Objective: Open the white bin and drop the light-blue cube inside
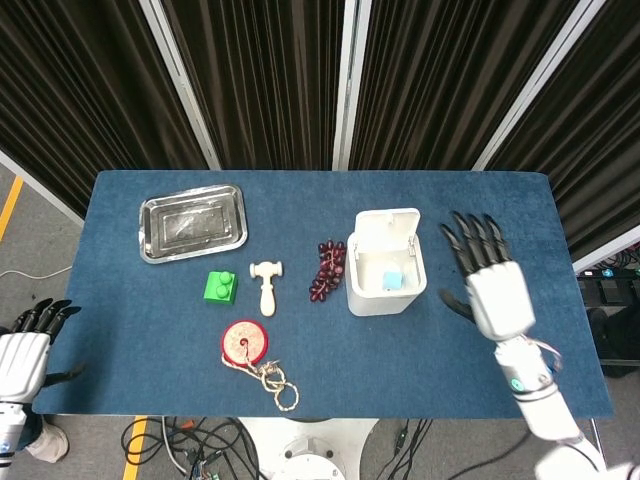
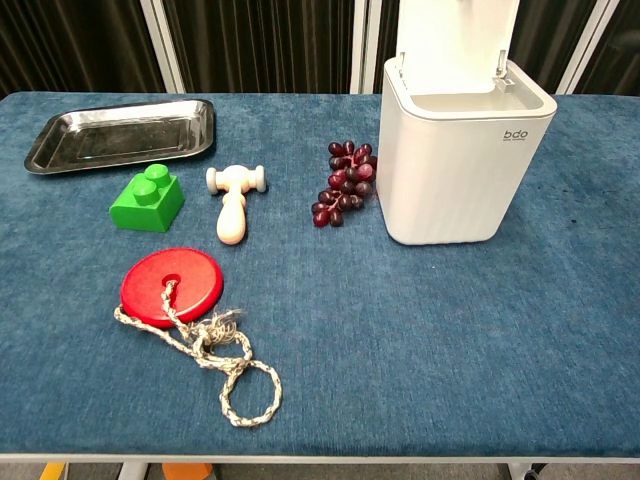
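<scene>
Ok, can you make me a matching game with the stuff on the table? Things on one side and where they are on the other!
Things:
1. light-blue cube
2. grapes
3. green block
4. right hand

Places:
A. just below the silver tray
B. open, to the right of the white bin
C. inside the white bin
D. right next to the bin, on its left

Pairs: 1-C, 2-D, 3-A, 4-B
</scene>
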Available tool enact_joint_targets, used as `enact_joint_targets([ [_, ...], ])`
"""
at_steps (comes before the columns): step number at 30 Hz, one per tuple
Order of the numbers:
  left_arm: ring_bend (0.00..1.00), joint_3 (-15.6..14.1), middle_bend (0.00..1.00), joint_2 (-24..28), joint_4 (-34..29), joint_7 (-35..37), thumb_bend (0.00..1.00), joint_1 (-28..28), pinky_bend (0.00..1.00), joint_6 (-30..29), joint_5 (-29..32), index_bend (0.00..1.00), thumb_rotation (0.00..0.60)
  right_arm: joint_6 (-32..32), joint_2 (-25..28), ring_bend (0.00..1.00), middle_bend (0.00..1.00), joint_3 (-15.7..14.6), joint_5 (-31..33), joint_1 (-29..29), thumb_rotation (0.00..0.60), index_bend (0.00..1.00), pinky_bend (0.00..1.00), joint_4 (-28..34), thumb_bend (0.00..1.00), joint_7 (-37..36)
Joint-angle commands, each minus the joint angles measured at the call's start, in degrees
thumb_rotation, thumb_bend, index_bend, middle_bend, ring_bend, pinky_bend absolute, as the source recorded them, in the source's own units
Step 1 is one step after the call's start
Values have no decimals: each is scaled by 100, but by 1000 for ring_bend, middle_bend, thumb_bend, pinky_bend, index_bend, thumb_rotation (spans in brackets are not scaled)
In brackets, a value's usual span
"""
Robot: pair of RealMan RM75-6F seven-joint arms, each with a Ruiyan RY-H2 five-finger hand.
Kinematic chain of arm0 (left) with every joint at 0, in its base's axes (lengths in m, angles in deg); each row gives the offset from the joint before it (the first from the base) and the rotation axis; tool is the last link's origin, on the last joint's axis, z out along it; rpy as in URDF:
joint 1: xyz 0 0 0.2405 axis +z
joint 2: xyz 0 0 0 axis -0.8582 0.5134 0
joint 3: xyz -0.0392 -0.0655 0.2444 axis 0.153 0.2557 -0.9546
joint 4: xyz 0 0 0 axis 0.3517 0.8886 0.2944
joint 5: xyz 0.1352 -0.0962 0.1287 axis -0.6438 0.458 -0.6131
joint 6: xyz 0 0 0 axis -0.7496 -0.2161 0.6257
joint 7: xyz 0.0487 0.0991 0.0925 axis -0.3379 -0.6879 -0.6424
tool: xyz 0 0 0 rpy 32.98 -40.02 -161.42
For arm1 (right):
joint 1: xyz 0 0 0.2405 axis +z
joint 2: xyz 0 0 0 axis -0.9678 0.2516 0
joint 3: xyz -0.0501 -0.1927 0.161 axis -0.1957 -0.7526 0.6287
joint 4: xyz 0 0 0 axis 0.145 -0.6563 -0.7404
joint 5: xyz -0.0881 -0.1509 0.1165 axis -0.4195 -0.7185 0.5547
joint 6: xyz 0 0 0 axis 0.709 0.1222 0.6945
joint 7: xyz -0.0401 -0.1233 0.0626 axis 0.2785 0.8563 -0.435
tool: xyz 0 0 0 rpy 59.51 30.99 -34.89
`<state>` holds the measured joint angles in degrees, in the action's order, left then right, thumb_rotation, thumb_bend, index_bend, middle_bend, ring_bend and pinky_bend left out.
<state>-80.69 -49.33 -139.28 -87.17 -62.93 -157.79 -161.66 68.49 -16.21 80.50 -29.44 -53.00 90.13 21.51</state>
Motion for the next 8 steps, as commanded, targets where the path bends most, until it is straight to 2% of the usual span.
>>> enact_joint_targets([
  [1,80,11,148,-5,-9,-12,38,-9,182,-11,-9,216,600,741,250,0,0,-733,-209,-957,600,0,0,-399,9,-16],
  [5,80,22,147,0,-20,2,37,-13,181,-19,-6,216,600,1206,10,0,0,-1052,131,-1686,600,0,0,-972,27,-464],
  [8,80,24,147,9,-38,-22,38,-23,181,-35,-36,216,600,1304,-180,0,0,-1138,307,-1978,600,0,0,-1286,43,-687],
])
